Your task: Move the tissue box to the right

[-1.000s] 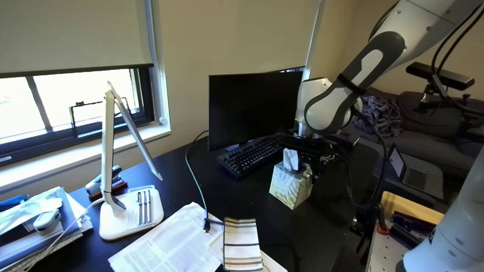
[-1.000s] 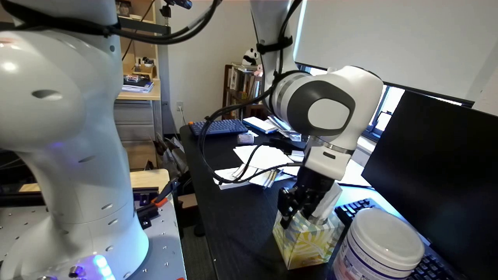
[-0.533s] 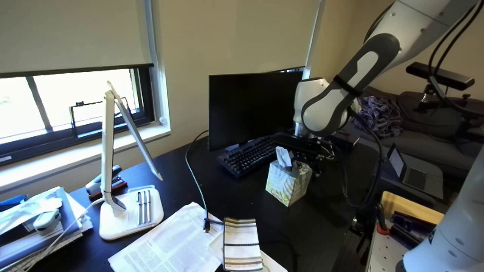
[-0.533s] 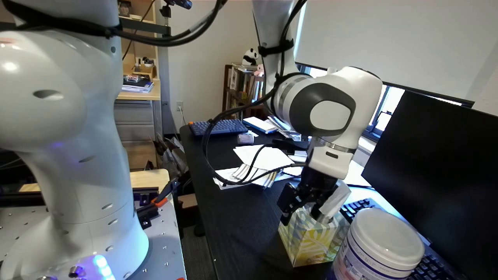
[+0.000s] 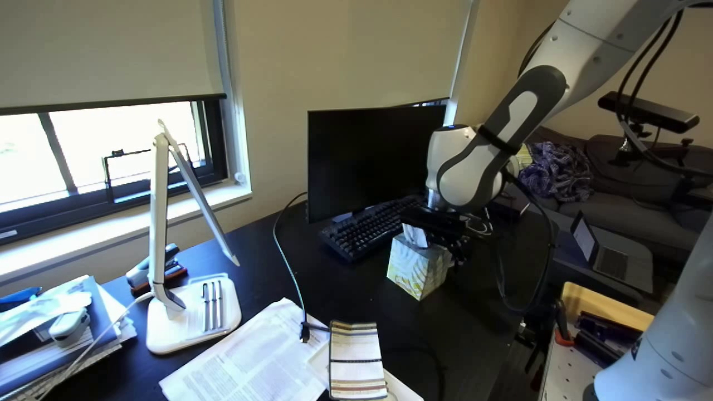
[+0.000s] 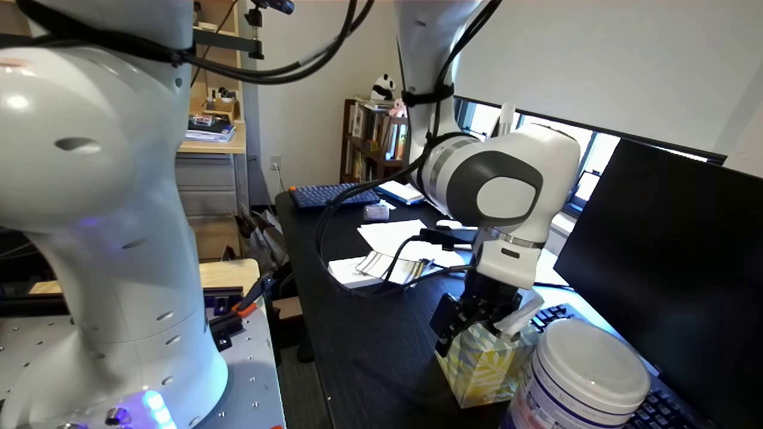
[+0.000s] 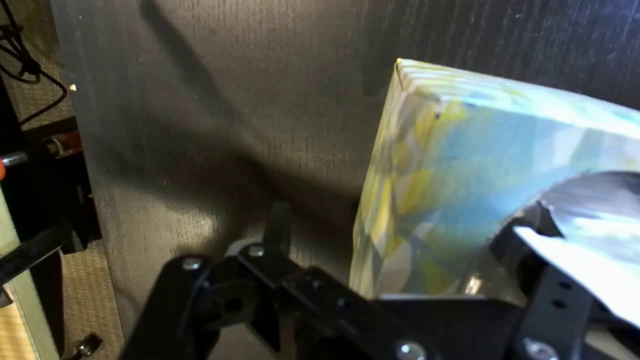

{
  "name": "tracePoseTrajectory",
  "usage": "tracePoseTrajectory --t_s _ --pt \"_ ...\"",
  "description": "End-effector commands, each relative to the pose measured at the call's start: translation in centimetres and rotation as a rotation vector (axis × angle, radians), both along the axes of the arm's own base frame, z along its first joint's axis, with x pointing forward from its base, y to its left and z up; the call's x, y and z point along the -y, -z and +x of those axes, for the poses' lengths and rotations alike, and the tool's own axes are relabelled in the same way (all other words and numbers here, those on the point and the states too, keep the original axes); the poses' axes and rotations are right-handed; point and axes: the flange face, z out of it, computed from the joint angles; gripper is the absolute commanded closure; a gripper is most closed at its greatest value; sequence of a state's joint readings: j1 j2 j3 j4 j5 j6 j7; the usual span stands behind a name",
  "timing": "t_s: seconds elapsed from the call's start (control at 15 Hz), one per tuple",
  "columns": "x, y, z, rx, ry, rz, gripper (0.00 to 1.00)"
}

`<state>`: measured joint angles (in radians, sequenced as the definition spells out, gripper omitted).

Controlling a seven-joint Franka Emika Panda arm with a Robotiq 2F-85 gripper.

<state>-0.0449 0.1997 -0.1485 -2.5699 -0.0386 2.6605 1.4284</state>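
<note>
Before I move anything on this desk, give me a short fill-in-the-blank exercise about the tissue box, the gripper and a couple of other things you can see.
1. The tissue comes out of the ____ face of the box.
2. In the wrist view, the gripper is ____ rather than shut.
3. The lid of the tub is ____ in color.
4. In an exterior view, the black-and-white toy is a ____.

Missing words: top; open; white; panda.

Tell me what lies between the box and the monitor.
The keyboard lies between the box and the monitor, as both exterior views show. In an exterior view, a strip of bare desk shows between keyboard and box.
</note>
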Motion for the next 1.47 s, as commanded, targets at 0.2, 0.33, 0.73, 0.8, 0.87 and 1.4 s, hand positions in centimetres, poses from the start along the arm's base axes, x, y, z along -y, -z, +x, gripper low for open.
tracePoseTrajectory --t_s 0.2,0.33,0.73,0.8,0.87,1.4 --pt "0.0 0.8 -1.2 -0.09 -0.271 0.048 0.0" --pt "0.3 0.9 -1.2 -0.115 -0.359 0.065 0.0" --pt "1.5 0.9 -1.0 -0.123 -0.534 0.074 0.0" --pt "1.7 1.0 -0.9 -0.12 -0.553 0.065 0.0" --pt "1.8 1.0 -0.8 -0.12 -0.553 0.067 0.0" --pt "1.2 -0.6 -0.8 -0.024 -0.466 0.066 0.0"
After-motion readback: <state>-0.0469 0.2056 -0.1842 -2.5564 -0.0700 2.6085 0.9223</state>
